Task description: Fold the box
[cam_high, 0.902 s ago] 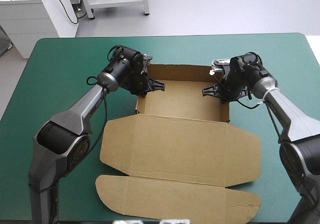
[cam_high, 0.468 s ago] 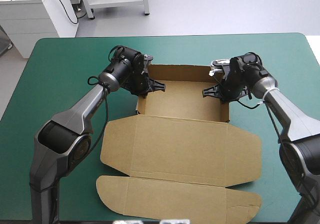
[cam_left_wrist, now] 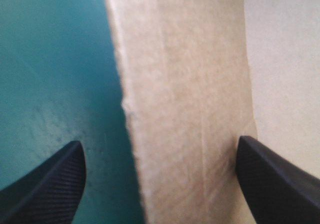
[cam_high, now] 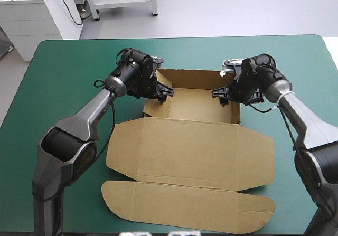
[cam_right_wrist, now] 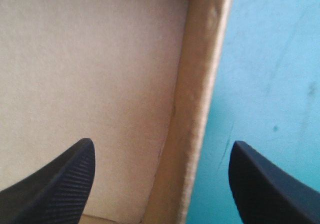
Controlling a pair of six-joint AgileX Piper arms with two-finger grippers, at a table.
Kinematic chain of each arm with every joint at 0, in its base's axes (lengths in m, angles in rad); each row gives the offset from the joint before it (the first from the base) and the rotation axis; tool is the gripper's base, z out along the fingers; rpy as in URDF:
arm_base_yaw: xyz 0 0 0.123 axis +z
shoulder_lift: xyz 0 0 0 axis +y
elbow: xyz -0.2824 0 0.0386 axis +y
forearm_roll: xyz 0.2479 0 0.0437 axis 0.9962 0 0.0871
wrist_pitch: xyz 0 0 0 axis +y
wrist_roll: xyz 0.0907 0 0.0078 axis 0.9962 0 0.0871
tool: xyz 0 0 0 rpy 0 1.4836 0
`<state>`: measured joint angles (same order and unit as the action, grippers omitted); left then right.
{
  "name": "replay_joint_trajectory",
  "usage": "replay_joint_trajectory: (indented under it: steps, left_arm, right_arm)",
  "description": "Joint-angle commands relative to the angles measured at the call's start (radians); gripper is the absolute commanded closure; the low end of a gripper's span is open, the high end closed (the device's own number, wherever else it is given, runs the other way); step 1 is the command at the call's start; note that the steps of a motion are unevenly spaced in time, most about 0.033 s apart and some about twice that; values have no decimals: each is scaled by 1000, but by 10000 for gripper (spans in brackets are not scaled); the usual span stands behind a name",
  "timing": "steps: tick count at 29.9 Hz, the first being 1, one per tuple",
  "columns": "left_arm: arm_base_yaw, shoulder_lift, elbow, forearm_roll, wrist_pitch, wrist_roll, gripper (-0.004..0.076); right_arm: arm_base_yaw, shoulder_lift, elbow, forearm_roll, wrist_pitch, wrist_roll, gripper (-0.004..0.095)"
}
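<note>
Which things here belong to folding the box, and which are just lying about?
In the job: brown box, walls raised, lid flat; left tool, open astride one side wall; right tool, open astride the opposite wall.
Lying about: nothing loose shows; only the teal-green cover under it.

Left arm (cam_high: pixel 84 121) from 7 o'clock & right arm (cam_high: pixel 309 122) from 5 o'clock: silver-grey tapered links w/ glossy black round joints, pale band on right forearm. Wrists black, as are left end effector (cam_high: pixel 168 91) & right end effector (cam_high: pixel 217 94). Fingers (cam_left_wrist: pixel 50 190) broad, fin-curved, finely ribbed.
</note>
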<state>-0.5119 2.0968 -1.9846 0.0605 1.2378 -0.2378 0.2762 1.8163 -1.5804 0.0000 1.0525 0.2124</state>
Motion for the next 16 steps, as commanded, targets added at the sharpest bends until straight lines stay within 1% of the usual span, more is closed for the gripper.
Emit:
replay_joint_trajectory:
  steps: [1,4,7,8,9,10,12,13,14,16]
  left_arm:
    - [-4,-68,-72,61,52,31,129]
    - [-4,-87,-126,91,52,80,139]
    - [-4,-132,-155,82,52,81,178]
    - [-4,-162,-155,56,52,81,232]
    - [-4,-180,-155,34,52,83,290]
    - [-4,-204,-155,27,54,91,389]
    - [-4,-253,-153,20,54,107,636]
    - [-4,-274,-150,20,54,115,734]
    - [-4,-308,-143,14,54,136,724]
    - [-4,-367,-103,16,54,138,731]
  right_arm:
    - [-5,-50,-106,-15,-7,19,207]
    - [-5,-50,-193,-20,58,24,207]
    - [-5,-50,-259,-52,158,25,207]
    - [-5,-50,-271,-68,196,32,207]
    - [-5,-54,-269,-80,193,41,207]
    - [-5,-54,-269,-80,193,44,207]
    - [-5,-56,-267,-49,193,44,208]
    - [-5,-58,-260,-37,193,36,208]
    - [-5,-58,-248,-22,193,21,208]
    - [-5,-58,-206,-11,193,13,208]
